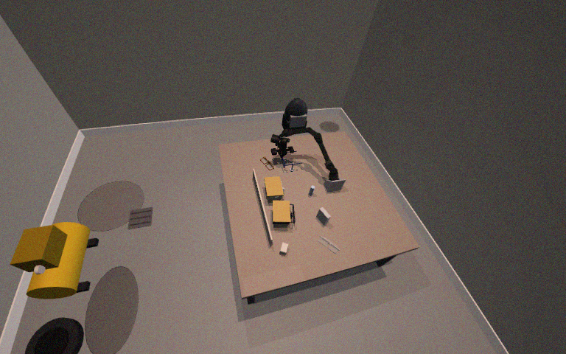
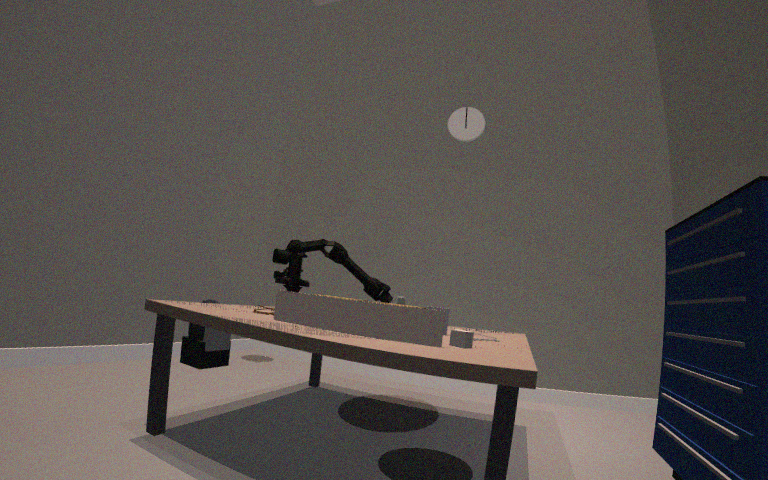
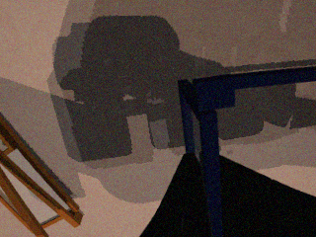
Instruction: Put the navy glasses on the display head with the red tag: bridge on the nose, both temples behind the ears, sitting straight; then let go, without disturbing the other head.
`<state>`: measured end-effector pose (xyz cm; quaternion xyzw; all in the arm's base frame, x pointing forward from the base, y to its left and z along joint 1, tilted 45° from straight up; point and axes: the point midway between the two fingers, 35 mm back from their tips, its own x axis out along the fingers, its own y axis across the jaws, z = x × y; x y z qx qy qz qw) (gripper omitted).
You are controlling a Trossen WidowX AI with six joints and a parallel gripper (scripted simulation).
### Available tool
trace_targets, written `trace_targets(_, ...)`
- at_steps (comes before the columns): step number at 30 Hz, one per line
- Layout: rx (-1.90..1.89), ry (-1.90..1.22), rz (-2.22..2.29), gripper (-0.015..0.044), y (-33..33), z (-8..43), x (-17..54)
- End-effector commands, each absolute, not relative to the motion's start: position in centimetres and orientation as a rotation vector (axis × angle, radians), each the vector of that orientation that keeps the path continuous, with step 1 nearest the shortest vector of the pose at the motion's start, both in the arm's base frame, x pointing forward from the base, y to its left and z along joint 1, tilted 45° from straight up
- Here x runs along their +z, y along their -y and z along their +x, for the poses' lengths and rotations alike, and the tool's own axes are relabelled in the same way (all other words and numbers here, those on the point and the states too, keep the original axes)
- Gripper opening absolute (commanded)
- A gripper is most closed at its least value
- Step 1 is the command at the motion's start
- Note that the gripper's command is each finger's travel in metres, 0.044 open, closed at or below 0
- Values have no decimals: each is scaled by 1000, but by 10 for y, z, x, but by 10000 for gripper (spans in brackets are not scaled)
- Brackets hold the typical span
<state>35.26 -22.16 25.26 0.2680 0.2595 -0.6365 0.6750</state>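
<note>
My gripper is clamped on the navy glasses, which hang from its fingertips over the table. Just beside it I see the orange glasses, and a little farther from it stand the two yellow-topped display heads; I can't make out a red tag on either.

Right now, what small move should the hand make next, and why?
Probably carry the navy glasses toward the two display heads, keeping them raised: the hand is shut on them, and they hang beside the brown glasses, away from either head.
</note>
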Motion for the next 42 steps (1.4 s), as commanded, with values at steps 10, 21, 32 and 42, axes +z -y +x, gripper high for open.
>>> trace_targets(10,-1427,-588,601,0,221,353,253)
trace_targets(21,-1427,-588,601,0,219,353,251)
trace_targets(32,-1427,-590,602,0,208,354,256)
trace_targets(42,-1427,-593,603,0,171,350,285)
